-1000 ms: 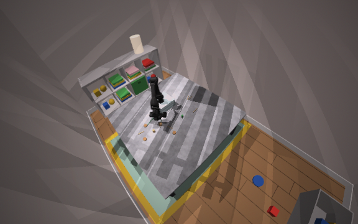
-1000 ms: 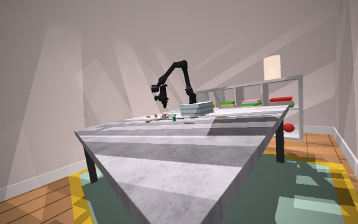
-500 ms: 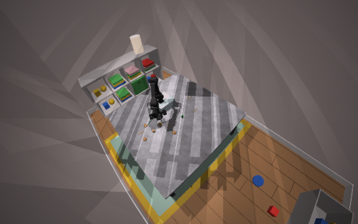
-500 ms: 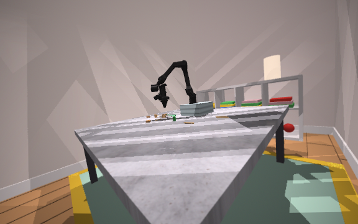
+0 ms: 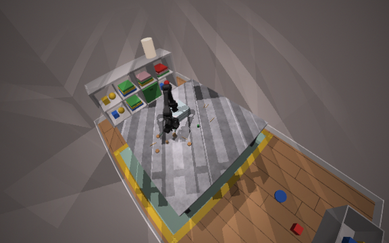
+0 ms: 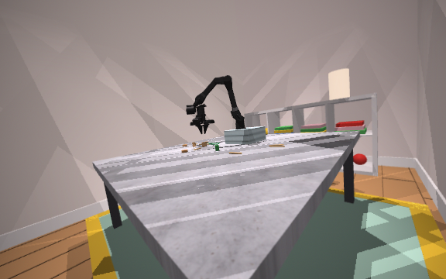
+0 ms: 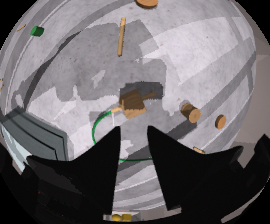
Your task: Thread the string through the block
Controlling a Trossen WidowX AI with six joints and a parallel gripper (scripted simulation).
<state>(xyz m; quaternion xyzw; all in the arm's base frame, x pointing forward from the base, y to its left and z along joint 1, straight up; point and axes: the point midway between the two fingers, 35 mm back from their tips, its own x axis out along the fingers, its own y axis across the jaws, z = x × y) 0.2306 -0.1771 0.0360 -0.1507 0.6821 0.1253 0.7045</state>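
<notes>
Where exterior blurs, wrist shows green string (image 7: pixel 101 125), block (image 7: pixel 134 100).

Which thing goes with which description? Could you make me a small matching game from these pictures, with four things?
Things:
1 string
2 cream cylinder
3 blue disc
4 gripper

Descriptions:
a lies on the wooden floor
b green
c hangs over the table, open and holding nothing
d stands on top of the shelf

Pairs: 1-b; 2-d; 3-a; 4-c
</notes>
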